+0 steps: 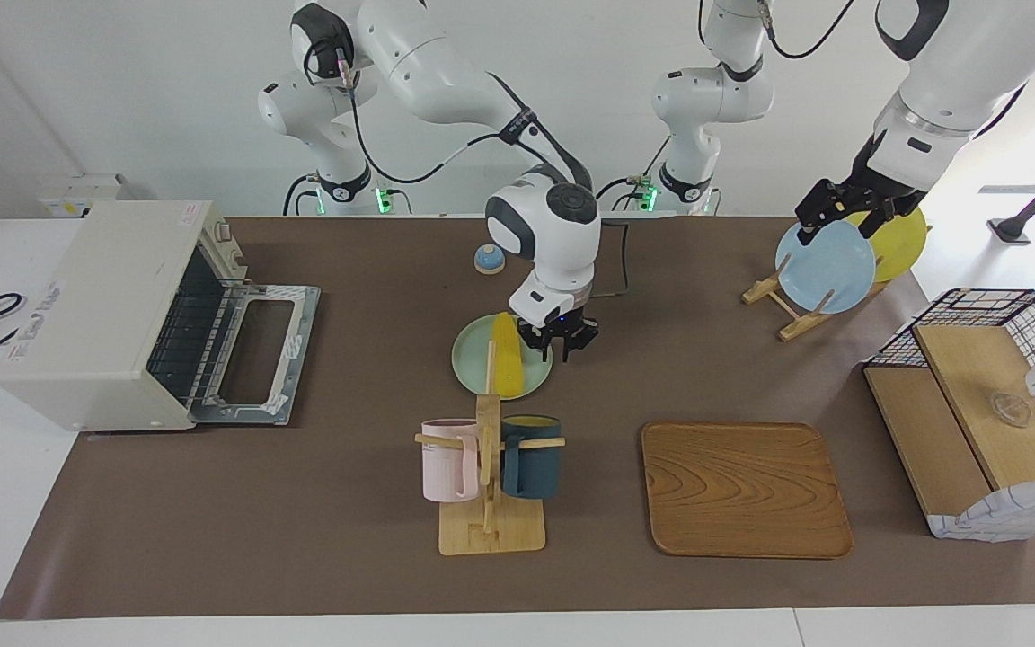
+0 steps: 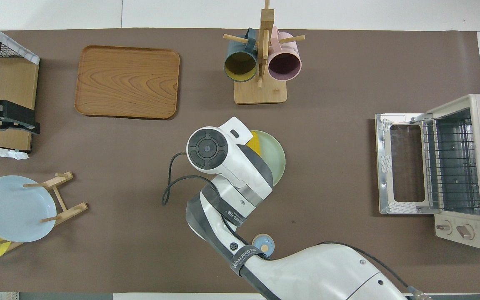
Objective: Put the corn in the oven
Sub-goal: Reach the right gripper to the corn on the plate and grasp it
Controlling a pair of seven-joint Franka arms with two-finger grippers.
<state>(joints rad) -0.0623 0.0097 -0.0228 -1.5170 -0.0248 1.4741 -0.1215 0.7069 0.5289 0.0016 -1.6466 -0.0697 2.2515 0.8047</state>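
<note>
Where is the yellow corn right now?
The corn lies on the pale green plate mid-table, just nearer the robots than the mug rack, with the right gripper right beside it.

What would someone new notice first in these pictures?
The right hand hanging over the green plate mid-table, right beside the yellow corn lying on it. Then the oven at the right arm's end, its door dropped open, rack bare.

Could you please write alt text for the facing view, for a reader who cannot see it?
The right gripper hangs low beside the corn, which lies on a pale green plate. The oven stands open at the right arm's end of the table. The left gripper waits over a blue plate.
</note>
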